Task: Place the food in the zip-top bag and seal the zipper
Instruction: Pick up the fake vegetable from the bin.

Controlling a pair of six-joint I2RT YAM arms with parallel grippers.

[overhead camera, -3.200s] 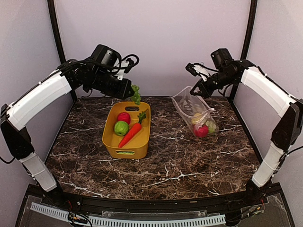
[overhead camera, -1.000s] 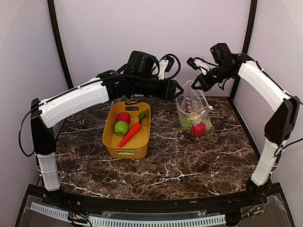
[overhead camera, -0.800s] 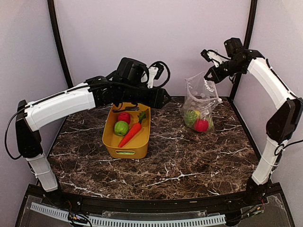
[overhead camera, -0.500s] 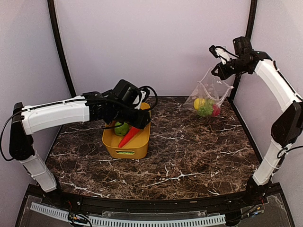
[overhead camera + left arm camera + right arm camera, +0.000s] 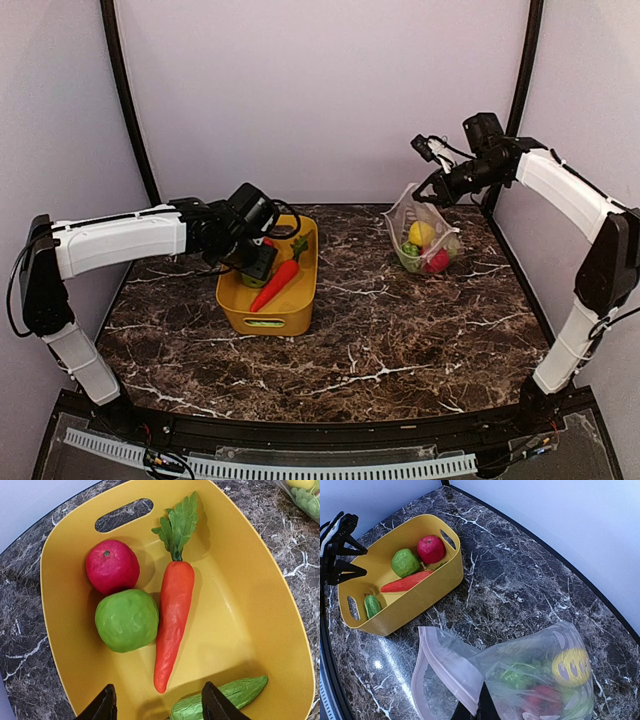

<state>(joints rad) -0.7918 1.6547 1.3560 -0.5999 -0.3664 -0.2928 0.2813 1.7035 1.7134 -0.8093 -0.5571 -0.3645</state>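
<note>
The left gripper (image 5: 160, 706) is seen at the left, lowered over a yellow tub (image 5: 300, 300) on a dark marbled table (image 5: 380, 340). Its jaws are spread apart and nothing is held between them. Four pieces of toy food are kept in the tub. A red fruit (image 5: 112, 566) is set by the handle slot, and a round green fruit (image 5: 127, 620) is pressed against it. An orange carrot (image 5: 170, 625) with green leaves is laid lengthwise, touching the green fruit. A ridged green piece (image 5: 220, 700) is found at the other end of the tub, close under the jaws.

To the right, well apart from the tub, the clear zip-top bag (image 5: 425, 235) is hung from the right gripper (image 5: 440, 187). The jaws are clenched on the bag's upper edge, and the bag's lower end appears to be rested on the table. The pale zipper (image 5: 447, 667) is left unsealed, so the mouth is held agape. A yellow lemon (image 5: 571, 667), a green piece (image 5: 517, 675) and a red piece (image 5: 540, 697) are gathered in the bottom of the bag.
</note>
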